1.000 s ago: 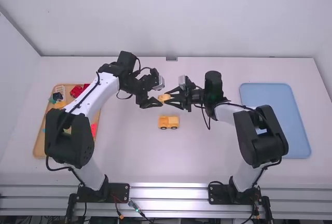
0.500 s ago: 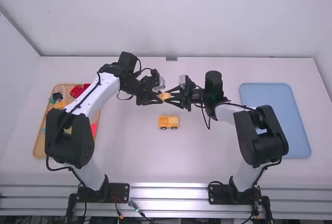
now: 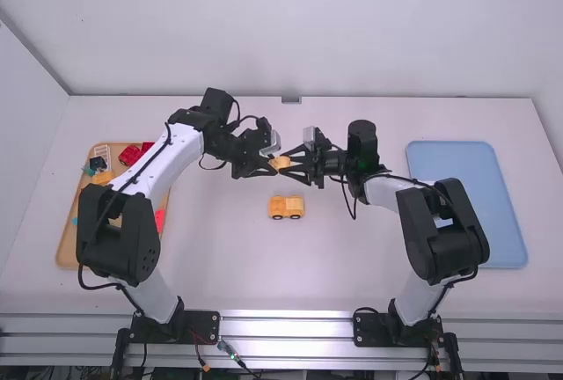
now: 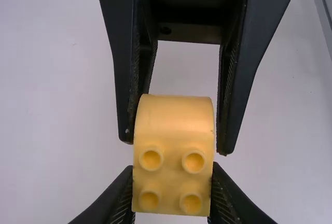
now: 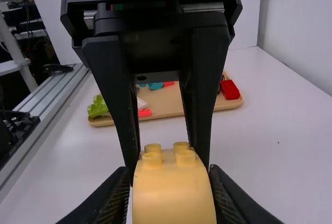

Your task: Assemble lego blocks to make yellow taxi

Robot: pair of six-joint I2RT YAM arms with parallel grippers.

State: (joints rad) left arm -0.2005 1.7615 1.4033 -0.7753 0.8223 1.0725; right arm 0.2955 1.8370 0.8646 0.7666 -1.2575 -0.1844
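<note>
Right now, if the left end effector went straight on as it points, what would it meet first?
First the yellow block at its tips, then probably the right end effector just beyond, though depth is hard to judge.

The high view looks down toward twelve o'clock over the surface (image 3: 352,266) from well back. The wrist views face each other, left toward three, right toward nine (low, catching the wooden tray (image 3: 66,252) the high view also has at nine), sharing one yellow block (image 4: 174,117) close up.
</note>
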